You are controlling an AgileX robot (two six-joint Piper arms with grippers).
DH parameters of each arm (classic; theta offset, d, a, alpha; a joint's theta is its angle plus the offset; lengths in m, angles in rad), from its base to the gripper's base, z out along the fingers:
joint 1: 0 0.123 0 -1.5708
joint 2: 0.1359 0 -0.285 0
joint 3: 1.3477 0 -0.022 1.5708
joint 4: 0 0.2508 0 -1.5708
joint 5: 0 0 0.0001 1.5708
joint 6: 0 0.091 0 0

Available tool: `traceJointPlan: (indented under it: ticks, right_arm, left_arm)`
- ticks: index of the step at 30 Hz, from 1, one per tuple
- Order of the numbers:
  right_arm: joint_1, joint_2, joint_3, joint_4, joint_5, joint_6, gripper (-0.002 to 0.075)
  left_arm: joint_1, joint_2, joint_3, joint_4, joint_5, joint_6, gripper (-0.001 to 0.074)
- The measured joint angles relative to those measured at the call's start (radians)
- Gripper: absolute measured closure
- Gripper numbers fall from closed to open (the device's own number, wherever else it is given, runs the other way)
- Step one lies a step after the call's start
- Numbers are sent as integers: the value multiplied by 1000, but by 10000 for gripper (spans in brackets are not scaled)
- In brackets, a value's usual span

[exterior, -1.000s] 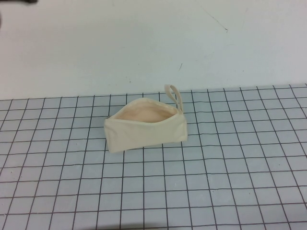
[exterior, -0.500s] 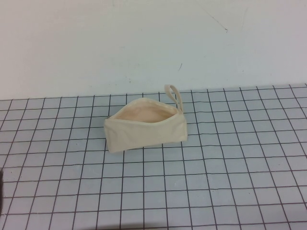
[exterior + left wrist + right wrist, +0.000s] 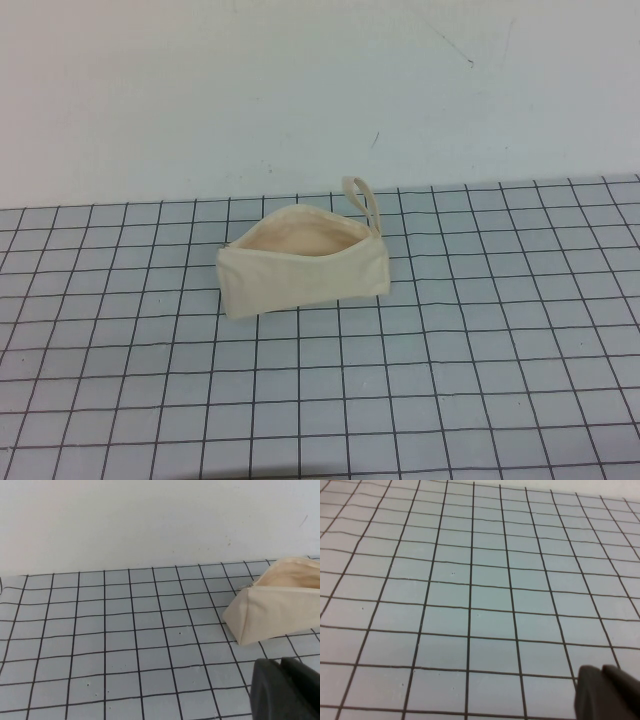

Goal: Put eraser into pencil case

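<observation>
Gaping pencil case (image 3: 303, 270), both grippers aside

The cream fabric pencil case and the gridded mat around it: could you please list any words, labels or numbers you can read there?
None: the cream fabric pencil case and grey gridded mat carry no print. No eraser is visible. Left gripper and right gripper show only at their wrist views' edges.

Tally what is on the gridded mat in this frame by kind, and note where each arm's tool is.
Pencil case, cream, mouth open: 1
Eraser: 0 visible in any view
Left tool: 1, dark tip at the edge of its wrist view, near the pencil case
Right tool: 1, dark tip over bare grid mat
Total: 3
</observation>
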Motion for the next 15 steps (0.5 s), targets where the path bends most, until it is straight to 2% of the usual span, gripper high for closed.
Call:
traceJointPlan:
  ticks: [9,15]
  right_arm:
    - [0,0,0,0,0,0,727]
    - [0,0,0,0,0,0,727]
  left_arm:
    - [6,-16,2,-11,15,0,736]
    - [170,-164,61,-143,19,0,736]
